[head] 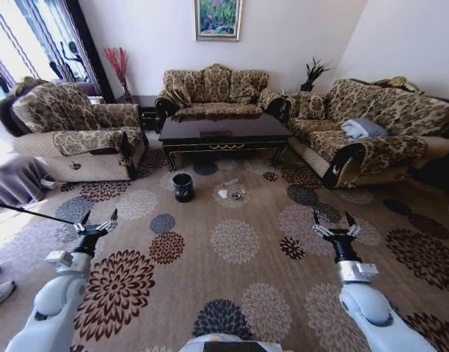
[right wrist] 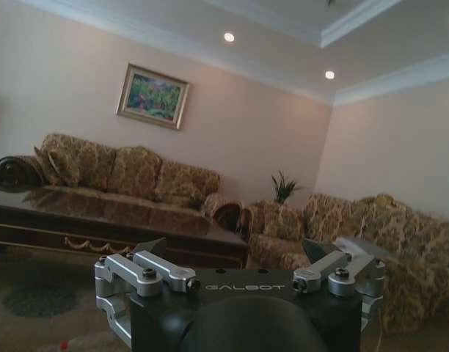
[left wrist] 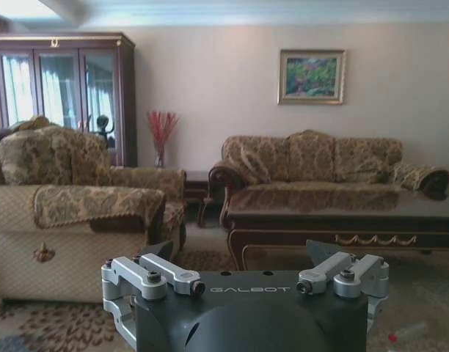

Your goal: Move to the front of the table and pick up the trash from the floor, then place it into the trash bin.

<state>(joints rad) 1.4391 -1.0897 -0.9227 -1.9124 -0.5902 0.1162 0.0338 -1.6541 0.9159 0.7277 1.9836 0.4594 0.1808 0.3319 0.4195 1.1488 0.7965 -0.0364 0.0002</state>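
Both grippers, left [head: 97,222] and right [head: 334,222], hover wide open over the flowered carpet [head: 232,293]. Well ahead of them, the litter [head: 230,192] lies beside the black bin [head: 183,187], before the coffee table [head: 223,130].

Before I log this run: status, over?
Left gripper and right gripper open, empty, held low. Trash on floor beside trash bin, before table. Path clear.

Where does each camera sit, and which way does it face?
Head view: high on the robot, looking down over the floor to the table; left gripper and right gripper both open.
Left wrist view: low, facing the table; its own open gripper shows.
Right wrist view: low, tilted upward; own open gripper shows.
All three views share the table.
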